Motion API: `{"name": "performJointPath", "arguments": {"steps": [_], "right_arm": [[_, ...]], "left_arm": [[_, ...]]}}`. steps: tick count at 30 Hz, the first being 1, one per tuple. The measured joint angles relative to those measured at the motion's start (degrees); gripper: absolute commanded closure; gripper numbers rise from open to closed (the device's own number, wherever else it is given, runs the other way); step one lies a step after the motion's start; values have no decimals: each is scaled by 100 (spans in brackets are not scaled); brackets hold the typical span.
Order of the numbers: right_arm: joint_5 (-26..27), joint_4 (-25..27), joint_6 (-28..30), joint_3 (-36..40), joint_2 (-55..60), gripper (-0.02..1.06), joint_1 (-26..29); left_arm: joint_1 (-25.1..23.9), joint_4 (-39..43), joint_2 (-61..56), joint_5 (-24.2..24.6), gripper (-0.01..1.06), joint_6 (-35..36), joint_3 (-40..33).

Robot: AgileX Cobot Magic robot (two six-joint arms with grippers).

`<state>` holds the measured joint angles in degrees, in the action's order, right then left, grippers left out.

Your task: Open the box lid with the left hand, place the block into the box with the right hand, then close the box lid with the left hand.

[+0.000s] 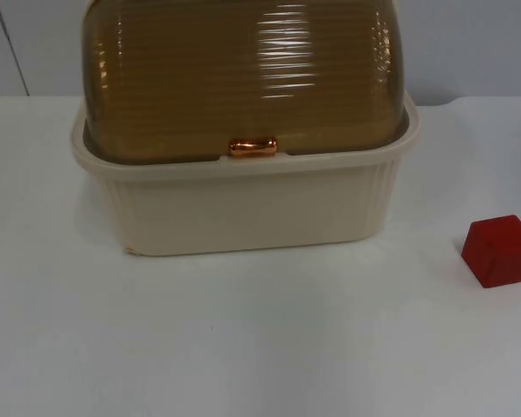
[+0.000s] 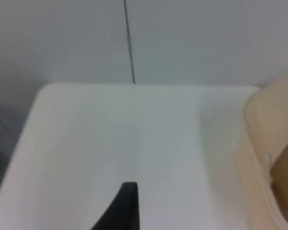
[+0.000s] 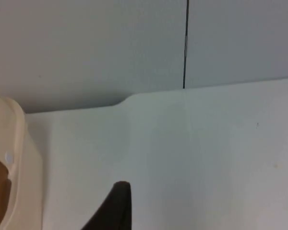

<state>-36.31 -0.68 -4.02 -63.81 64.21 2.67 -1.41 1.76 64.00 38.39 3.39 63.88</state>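
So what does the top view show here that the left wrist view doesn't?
Top view alone: the red block on the table right of the box, the box's shut brown lid and its copper handle. Left wrist view alone: the left gripper's black fingertip over bare table, the table's far corner and a seam in the grey wall. Both: the cream box and the white table.
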Motion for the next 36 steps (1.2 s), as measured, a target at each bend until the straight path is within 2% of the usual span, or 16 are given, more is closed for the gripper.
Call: {"name": "performJointPath", "arguments": {"steps": [5,9,12,13,14,15,19,20,24,25,27,29,30,33,34,36], "right_arm": [[-32,0,-33,0,109,-1,0],[-32,0,-46,0,109,-1,0],[-32,0,-46,0,109,-1,0],[-32,0,-46,0,109,-1,0],[-32,0,-46,0,109,-1,0],[-32,0,-46,0,109,-1,0],[-32,0,-46,0,109,-1,0],[-32,0,-46,0,109,-1,0],[-32,0,-46,0,109,-1,0],[-32,0,-46,0,109,-1,0],[-32,0,-46,0,109,-1,0],[-32,0,-46,0,109,-1,0],[-32,0,-46,0,109,-1,0],[-32,0,-46,0,109,-1,0],[-32,0,-46,0,109,-1,0],[-32,0,-46,0,109,-1,0]], "left_arm": [[25,-878,199,56,0,-496,0],[398,-1074,329,146,0,-879,0],[1304,-952,543,64,0,-1330,0],[1703,-837,634,-28,0,-1470,0],[2309,-564,785,-170,0,-1610,0],[2309,-564,785,-170,0,-1610,0],[3657,1028,1343,-420,0,-1734,9],[3657,1028,1343,-420,0,-1734,9],[4556,2909,2255,-446,0,-1749,9],[4556,2909,2255,-446,0,-1749,9],[4890,3604,2740,-457,0,-1651,9],[5132,4223,3139,-383,0,-1181,9],[5132,4223,3139,-383,1,-1181,9],[5367,5634,3638,-347,3,171,-5],[5367,5634,3638,-347,5,171,-5],[5437,6850,3700,-513,6,1195,-182]]}}
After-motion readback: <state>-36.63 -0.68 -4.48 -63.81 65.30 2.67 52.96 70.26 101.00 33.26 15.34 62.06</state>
